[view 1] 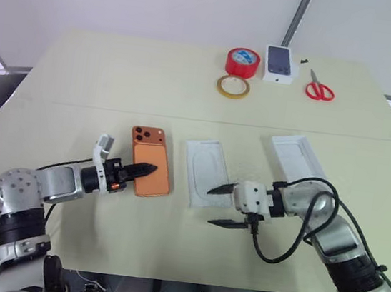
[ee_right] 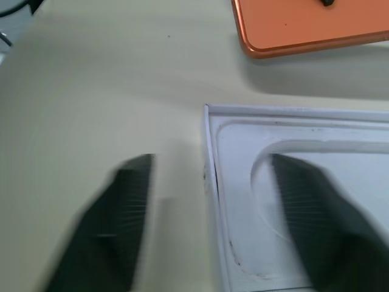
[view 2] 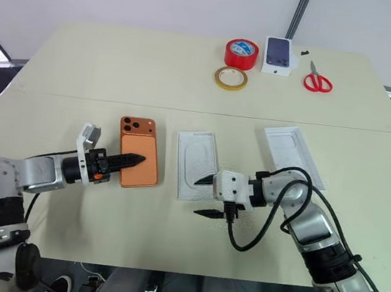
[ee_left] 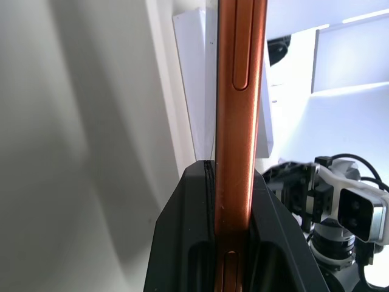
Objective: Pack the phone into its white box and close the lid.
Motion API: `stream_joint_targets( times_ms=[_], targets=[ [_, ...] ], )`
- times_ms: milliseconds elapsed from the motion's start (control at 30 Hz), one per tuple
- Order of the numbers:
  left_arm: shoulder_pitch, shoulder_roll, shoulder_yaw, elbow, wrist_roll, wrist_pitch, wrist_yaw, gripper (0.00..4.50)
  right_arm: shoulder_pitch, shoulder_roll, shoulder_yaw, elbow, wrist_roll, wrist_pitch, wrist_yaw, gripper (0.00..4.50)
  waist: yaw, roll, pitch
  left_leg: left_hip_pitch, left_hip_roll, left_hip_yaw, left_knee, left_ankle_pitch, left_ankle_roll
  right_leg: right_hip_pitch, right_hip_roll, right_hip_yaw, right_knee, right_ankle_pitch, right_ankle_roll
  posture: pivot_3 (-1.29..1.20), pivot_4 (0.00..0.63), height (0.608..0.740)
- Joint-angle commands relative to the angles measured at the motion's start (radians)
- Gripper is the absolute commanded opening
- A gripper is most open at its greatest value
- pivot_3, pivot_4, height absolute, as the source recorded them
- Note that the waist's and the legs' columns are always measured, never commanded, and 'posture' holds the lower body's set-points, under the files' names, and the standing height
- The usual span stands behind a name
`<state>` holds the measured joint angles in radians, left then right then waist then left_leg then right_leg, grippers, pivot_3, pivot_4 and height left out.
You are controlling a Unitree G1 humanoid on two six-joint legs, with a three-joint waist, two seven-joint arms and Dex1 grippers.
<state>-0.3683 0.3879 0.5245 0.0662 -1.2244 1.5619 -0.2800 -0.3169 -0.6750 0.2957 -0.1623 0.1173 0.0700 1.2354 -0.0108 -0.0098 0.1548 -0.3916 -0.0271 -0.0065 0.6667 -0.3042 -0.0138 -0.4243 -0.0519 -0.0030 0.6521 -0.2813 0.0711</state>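
One orange phone (view 1: 149,172) is pinched edge-on in the closed left end effector (view 1: 143,169), low over the worktop (view 1: 117,85). No writing is readable. Right end effector (view 1: 221,205) gapes, empty, beside a white tray with an oval recess (view 1: 207,173).

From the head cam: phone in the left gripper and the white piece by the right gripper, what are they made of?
The phone, clamped in the left gripper: orange back with a matte look, its edge in the left wrist view smooth with a metallic sheen, so likely metal frame, back unclear. The white insert by the right gripper: thin, matte, with a moulded oval recess, probably pressed paperboard or pulp, possibly plastic.
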Motion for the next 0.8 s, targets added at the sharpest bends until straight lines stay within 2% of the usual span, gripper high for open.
stream_joint_targets(
  times_ms=[33,167,300,333,400,633,733,800],
  targets=[
    [-0.022,-0.004,0.007,-0.027,-0.034,-0.003,0.003,0.0,0.012,-0.005,-0.003,0.002,-0.023,-0.05,-0.025,2.41,0.001,0.0,0.0,0.0,0.0,0.0,0.0,0.0,0.0,0.0,0.0,0.0,0.0,0.0,0.0,0.0,0.15,0.74],
    [-0.028,-0.006,0.013,-0.022,-0.045,0.004,0.015,0.0,0.015,0.008,-0.007,0.012,-0.02,-0.062,-0.046,2.41,0.0,0.0,0.0,0.0,0.0,0.0,0.0,0.0,-0.001,0.0,0.0,0.0,0.0,0.0,0.0,0.0,0.15,0.74],
    [-0.033,-0.011,0.012,-0.025,-0.052,0.004,0.035,0.0,0.016,0.011,0.003,0.023,-0.026,-0.062,-0.055,1.25,0.001,0.0,0.0,0.0,0.0,0.0,0.0,0.001,-0.001,0.0,0.0,0.0,0.001,0.0,0.0,0.0,0.15,0.74],
    [-0.034,-0.014,0.012,-0.025,-0.057,0.005,0.039,0.0,0.016,0.012,0.006,0.03,-0.03,-0.067,-0.057,0.68,0.001,0.0,0.0,0.0,0.0,0.0,0.0,0.001,-0.001,0.0,0.0,0.0,0.001,0.0,0.0,0.0,0.15,0.74],
    [-0.034,-0.018,0.011,-0.031,-0.062,0.006,0.046,0.0,0.016,0.008,0.015,0.037,-0.04,-0.073,-0.053,0.01,0.001,0.0,0.0,0.0,0.0,0.0,0.001,0.001,-0.001,0.0,0.0,0.0,0.001,0.0,0.0,0.0,0.15,0.74],
    [-0.047,-0.014,0.028,-0.019,-0.086,0.006,0.076,0.0,0.003,0.034,0.028,0.043,-0.062,-0.051,-0.089,0.01,-0.002,-0.001,0.0,0.001,0.0,0.0,0.001,0.001,-0.002,0.0,0.001,0.0,0.002,0.0,0.0,0.0,0.15,0.74],
    [-0.102,-0.031,0.052,0.011,-0.139,-0.012,0.124,0.0,-0.017,0.074,0.021,0.006,-0.025,0.011,-0.104,0.01,-0.001,-0.001,0.0,0.001,0.001,0.0,0.001,0.002,-0.003,0.0,0.001,0.0,0.003,0.0,0.0,0.0,0.15,0.74],
    [-0.149,-0.047,0.052,0.027,-0.168,-0.028,0.165,0.0,-0.042,0.108,0.032,0.009,-0.053,0.04,-0.14,0.01,0.0,-0.002,0.001,0.001,0.001,0.0,0.002,0.002,-0.003,0.0,0.001,0.0,0.004,0.0,-0.001,0.0,0.15,0.74]
  ],
)
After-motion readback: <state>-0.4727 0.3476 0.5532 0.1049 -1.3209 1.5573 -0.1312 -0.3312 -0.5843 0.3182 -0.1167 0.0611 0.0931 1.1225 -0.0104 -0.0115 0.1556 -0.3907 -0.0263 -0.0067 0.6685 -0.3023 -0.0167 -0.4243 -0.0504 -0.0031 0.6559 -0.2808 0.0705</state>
